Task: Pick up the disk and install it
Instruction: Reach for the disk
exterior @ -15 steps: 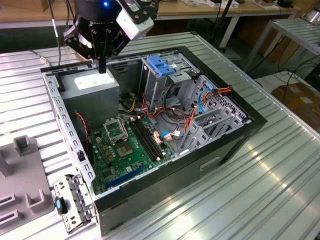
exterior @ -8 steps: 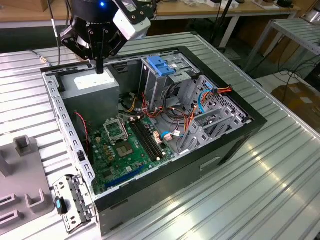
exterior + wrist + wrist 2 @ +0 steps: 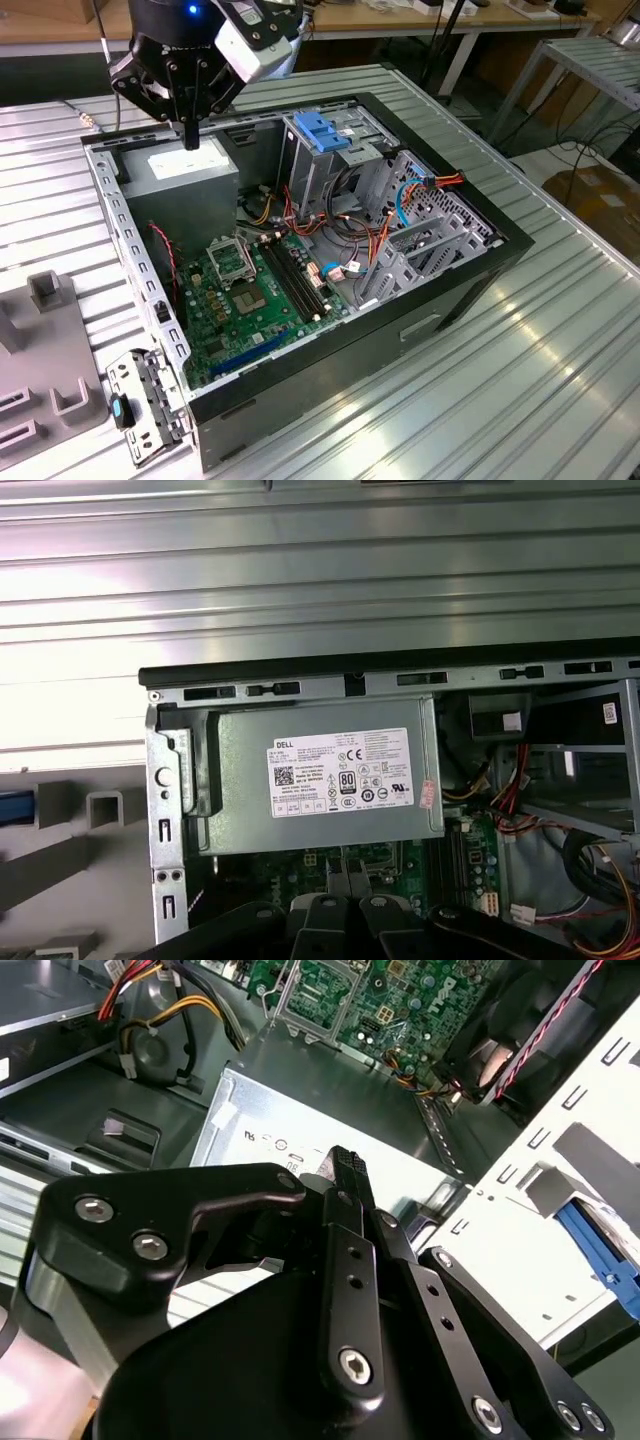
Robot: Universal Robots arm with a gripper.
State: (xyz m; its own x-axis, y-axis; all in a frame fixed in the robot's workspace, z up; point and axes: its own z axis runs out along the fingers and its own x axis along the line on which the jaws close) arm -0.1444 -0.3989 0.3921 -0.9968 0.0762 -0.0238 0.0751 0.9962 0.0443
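The computer case [image 3: 420, 320] lies open on the desk [image 3: 560, 350] for top access; we see the end effector [image 3: 190, 140] closed and empty, the power supply [image 3: 185, 172] directly beneath it.

1. The exterior view looks down obliquely, from farther off, over the open computer case [image 3: 330, 250].
2. My first wrist view faces straight down on its power supply [image 3: 330, 780].
3. My second wrist view, closer, shares it past my gripper [image 3: 345, 1172].
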